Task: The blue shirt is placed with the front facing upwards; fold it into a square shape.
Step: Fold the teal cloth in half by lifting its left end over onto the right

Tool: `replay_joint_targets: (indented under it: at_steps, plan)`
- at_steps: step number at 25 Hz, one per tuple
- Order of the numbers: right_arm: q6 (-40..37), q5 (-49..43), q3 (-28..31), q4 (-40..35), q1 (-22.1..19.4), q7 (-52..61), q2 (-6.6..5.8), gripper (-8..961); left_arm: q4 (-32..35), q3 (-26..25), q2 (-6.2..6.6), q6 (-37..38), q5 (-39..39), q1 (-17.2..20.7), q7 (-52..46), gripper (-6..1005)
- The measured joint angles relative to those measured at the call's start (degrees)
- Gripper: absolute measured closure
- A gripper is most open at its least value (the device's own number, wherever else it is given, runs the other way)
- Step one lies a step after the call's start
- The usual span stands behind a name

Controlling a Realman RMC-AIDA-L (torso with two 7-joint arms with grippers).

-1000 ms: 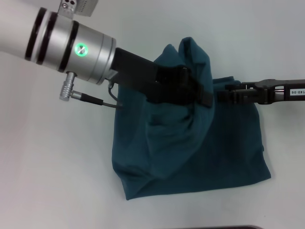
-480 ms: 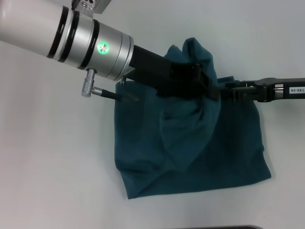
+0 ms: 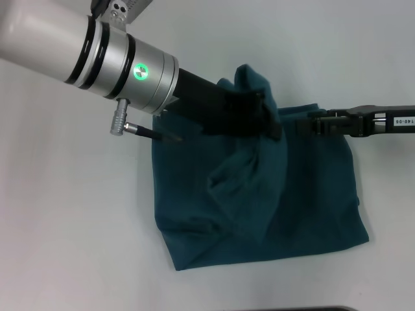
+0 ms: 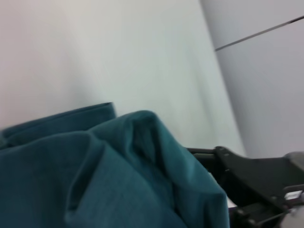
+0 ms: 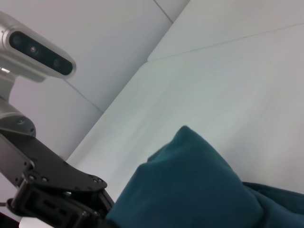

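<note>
The blue shirt (image 3: 259, 201) lies partly folded mid-table (image 3: 65, 227). The left gripper (image 3: 262, 120) is clamped on a raised fold; the right gripper (image 3: 305, 126) is open beside its far edge.

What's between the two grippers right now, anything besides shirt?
Only cloth: in the head view a raised bunch of the blue shirt fills the stretch between the left gripper and the right gripper. Nothing else shows there.

A: Can you see the left pincer (image 3: 269, 120)?
B: Yes, but its tips are tucked in the raised shirt (image 3: 259, 188).
A: And the right pincer (image 3: 299, 126)?
B: Its tips show, open above the shirt. The arm runs off the edge.
</note>
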Motion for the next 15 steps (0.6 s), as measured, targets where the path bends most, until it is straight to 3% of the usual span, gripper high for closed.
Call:
replay_joint_targets:
  at_steps: [3,8,15]
  plan:
    - [0.08,0.0,0.0,-0.02,0.0,0.32,0.0,194,-1.22,0.21,-0.09,1.4,2.62,-1.73,-0.4,935]
    - [0.22,0.0,0.0,0.01,0.0,0.57,0.0,195,3.24,-1.15,0.12,2.38,6.2,-7.31,-0.37,935]
    - [0.79,0.0,-0.09,0.05,0.0,0.61,0.0,196,4.17,-1.26,0.1,2.47,6.72,-9.85,-0.31,935]
